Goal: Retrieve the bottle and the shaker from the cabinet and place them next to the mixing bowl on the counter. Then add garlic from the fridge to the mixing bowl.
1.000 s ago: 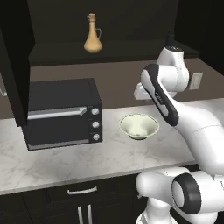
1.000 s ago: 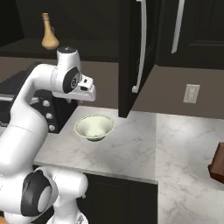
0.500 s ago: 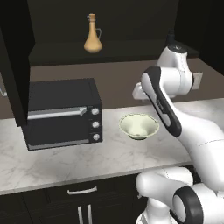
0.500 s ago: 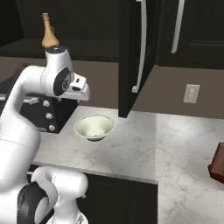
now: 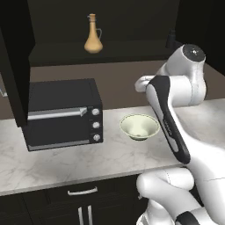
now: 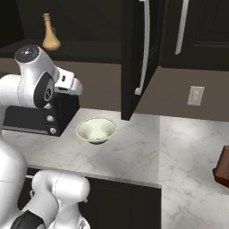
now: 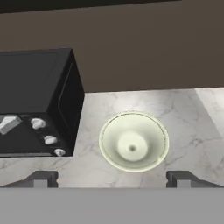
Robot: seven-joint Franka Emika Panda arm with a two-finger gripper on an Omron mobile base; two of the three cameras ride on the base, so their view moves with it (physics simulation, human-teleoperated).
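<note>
Hovering above the counter point(image 7: 192, 118), the gripper point(image 7: 111, 178) is showing its two dark finger tips set wide apart with nothing between them. Beyond them in the hand view, the mixing bowl point(image 7: 133, 141) is sitting upright on the marbled white-grey stone; it is a smooth, pale cream-green vessel, round, with flaring sides narrowing to a small base, and nothing is lying inside it. Just to its left, a boxy black oven point(image 5: 62, 112) is standing on the same worktop, its front carrying a silver handle bar and three small pale knobs; bowl and oven are close but not touching.

Up in the open cabinet point(image 5: 105, 50), the bottle point(image 5: 93, 34) is standing upright on the deep dark shelf, a tan-orange flask with a bulbous base, long narrow neck and thin side handle. At the far right of that shelf, a small dark stubby shape, apparently the shaker point(image 5: 170, 39), is standing partly hidden behind the arm. The tall black cabinet door point(image 6: 137, 53) is hanging open, its long silver handle catching light. Below the worktop, dark drawers point(image 5: 79, 193) with silver handles are running along the near edge.
</note>
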